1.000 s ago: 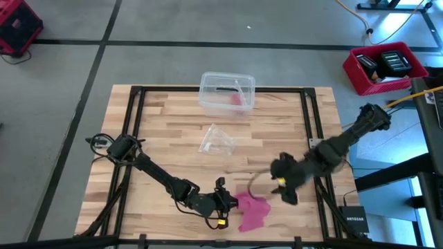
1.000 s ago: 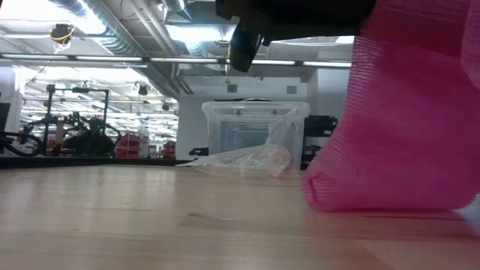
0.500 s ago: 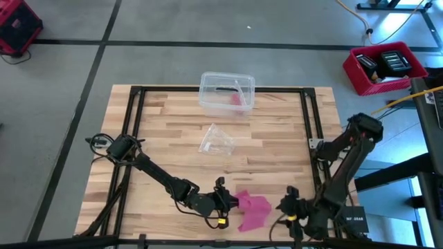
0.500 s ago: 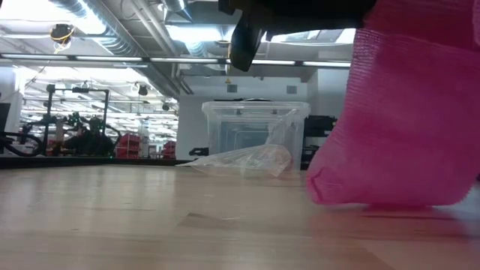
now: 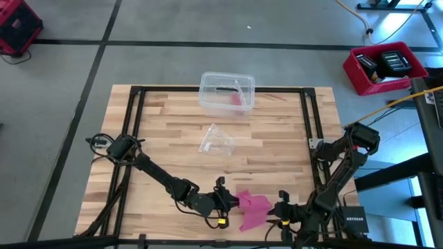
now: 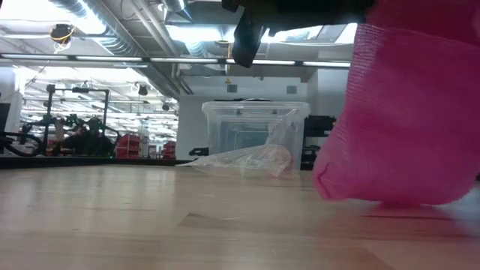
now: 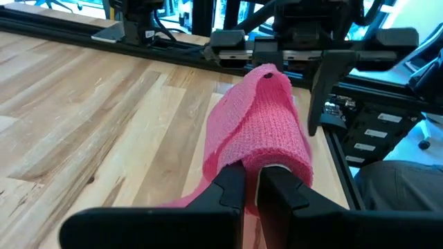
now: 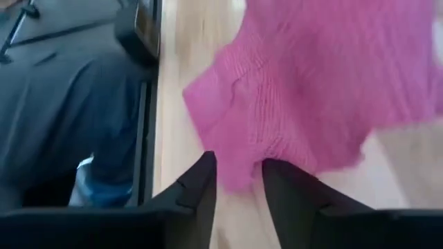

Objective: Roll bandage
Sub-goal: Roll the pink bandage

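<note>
Left gripper [image 5: 228,201]: well above the table's near edge, about midway along it, fingers [image 7: 232,190] pressed together and clamped on one end of the bandage [image 5: 253,209]; in the left wrist view the pink fabric rises from between the two dark fingers as a half-rolled hump

Right gripper [image 5: 277,210]: also at the near edge, just right of the bandage, facing the left gripper; its fingers [image 8: 201,187] stand a narrow gap apart with the fabric's edge hanging into that gap; whether they pinch it cannot be told

Bandage: pink knitted strip, crumpled, held up off the wood by the left gripper at the near edge, right of centre, between the two grippers; in the low view it fills the right side as a large pink fold [image 6: 409,112] hanging just above the boards

Table [image 5: 166,131]: light wooden slats inside a black frame

Plastic wrapper [image 5: 217,140]: clear, crumpled, near the table's middle, well apart from the bandage

Plastic box [image 5: 227,93]: clear, open-topped, at the far edge near its middle, something pink inside

Red bin [image 5: 385,67]: on the floor beyond the table's far right corner, holding dark items
</note>
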